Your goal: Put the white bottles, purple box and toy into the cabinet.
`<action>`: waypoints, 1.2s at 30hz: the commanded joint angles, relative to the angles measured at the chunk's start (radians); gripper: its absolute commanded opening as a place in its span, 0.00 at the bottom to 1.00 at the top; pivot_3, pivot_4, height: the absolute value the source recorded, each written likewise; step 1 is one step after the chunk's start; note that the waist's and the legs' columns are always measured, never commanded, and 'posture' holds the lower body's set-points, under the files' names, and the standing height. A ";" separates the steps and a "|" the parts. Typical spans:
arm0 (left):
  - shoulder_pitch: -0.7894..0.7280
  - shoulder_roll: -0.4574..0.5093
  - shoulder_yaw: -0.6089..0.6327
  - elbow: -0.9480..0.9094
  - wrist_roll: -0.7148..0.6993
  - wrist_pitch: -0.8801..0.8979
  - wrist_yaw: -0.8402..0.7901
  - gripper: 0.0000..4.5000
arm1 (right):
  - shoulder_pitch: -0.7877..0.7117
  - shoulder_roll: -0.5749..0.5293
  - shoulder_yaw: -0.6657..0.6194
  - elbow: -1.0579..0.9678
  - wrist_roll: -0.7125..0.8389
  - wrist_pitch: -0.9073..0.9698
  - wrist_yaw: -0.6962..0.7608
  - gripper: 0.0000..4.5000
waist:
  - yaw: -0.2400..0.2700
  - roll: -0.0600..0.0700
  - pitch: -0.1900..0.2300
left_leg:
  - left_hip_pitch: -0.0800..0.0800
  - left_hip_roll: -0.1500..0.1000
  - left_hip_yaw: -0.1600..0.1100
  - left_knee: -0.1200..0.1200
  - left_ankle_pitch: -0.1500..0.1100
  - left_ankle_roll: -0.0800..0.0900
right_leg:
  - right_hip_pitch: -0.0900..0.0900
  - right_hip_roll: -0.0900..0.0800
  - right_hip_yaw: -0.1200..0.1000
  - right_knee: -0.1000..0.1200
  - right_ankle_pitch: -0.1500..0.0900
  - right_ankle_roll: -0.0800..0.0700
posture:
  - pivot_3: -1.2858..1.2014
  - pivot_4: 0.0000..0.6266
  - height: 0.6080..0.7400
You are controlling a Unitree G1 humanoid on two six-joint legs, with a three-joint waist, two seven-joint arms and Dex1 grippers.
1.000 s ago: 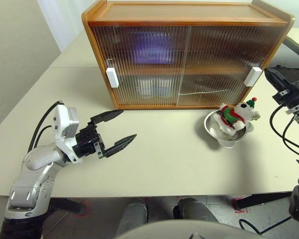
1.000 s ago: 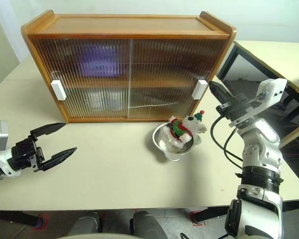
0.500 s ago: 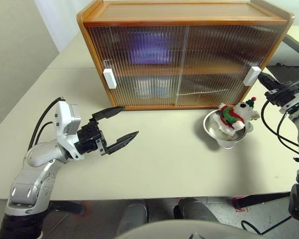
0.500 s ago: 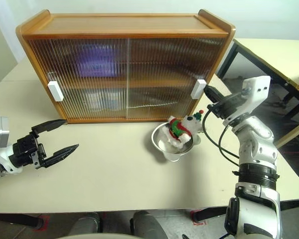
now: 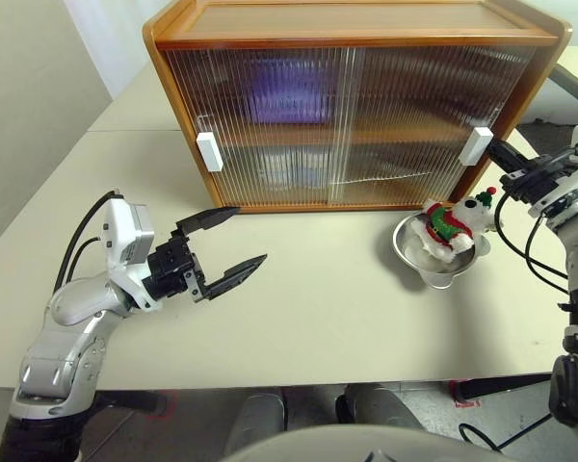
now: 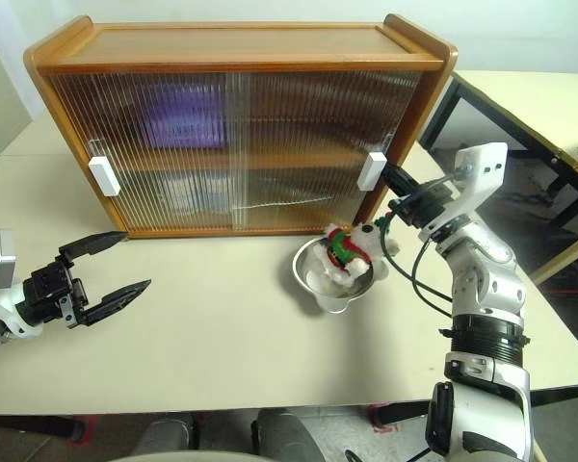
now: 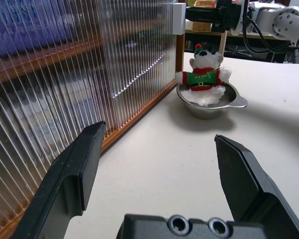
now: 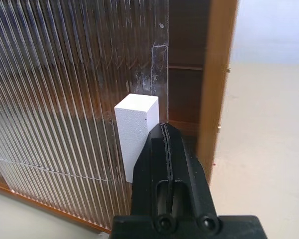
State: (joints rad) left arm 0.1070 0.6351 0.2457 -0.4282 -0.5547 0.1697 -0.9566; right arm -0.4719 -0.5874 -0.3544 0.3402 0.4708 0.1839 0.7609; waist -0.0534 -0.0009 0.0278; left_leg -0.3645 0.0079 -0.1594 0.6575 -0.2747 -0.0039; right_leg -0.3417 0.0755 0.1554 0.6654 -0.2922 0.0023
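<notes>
At the cabinet's (image 6: 241,135) right end, by the white handle (image 6: 370,171) of the right sliding door: right gripper (image 6: 394,179) has its fingers pressed flat together, tips just beside the handle, a thin gap of dark interior showing past the door edge in the right wrist view. Looks like door-opening prep so the toy can go in. Toy (image 6: 352,252) sits in a steel bowl (image 6: 335,279) on the table, near the cabinet's front right corner and just under the right arm. Purple box (image 5: 289,94) reads as a lilac blur behind the ribbed door, upper shelf, left half; pale shapes on the lower shelf may be the white bottles, can't confirm thru the ribbing. Left gripper (image 5: 226,246) hangs wide apart, nothing in it, over bare table well left of the bowl. Risks, as I judge: closed tips could slide off the handle's smooth face w/o moving the door; push at a bad angle could jam the door in its track or shove the whole cabinet; forearm or cable could clip the bowl and tip the bear out. Surface: pale cream tabletop (image 5: 347,308), matte. Room: second table w/ dark frame (image 6: 520,106) off to the right, pale wall behind.
</notes>
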 commanded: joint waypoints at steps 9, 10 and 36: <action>0.015 0.012 -0.004 0.033 0.019 -0.040 -0.013 1.00 | -0.027 0.049 0.069 -0.072 0.008 0.053 0.024 0.01 | 0.001 0.005 0.004 | -0.001 0.000 0.000 -0.001 0.000 0.000 | -0.001 0.000 0.000 0.000 0.000 -0.001 | 0.50 0.08 1.00; 0.014 0.013 -0.004 0.036 0.019 -0.041 -0.014 1.00 | -0.025 0.054 0.075 -0.087 0.009 0.062 0.022 0.01 | 0.000 0.006 0.004 | -0.001 0.000 0.000 -0.001 0.000 0.000 | -0.001 0.000 0.000 0.000 0.000 -0.001 | 0.50 0.08 1.00; 0.038 0.014 0.009 0.013 -0.090 -0.003 -0.045 1.00 | -0.077 0.187 0.183 -0.244 0.044 0.209 -0.014 0.01 | 0.003 0.007 0.005 | -0.001 0.001 0.000 -0.007 0.000 -0.001 | -0.005 0.000 0.000 0.000 -0.001 -0.002 | 0.50 0.08 1.00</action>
State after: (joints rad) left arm 0.1374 0.6508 0.2506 -0.3948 -0.6148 0.1506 -0.9935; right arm -0.5341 -0.4074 -0.1954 0.1197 0.5090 0.3770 0.7511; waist -0.0507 0.0060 0.0330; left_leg -0.3660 0.0087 -0.1597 0.6503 -0.2750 -0.0044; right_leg -0.3468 0.0757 0.1556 0.6655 -0.2935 0.0004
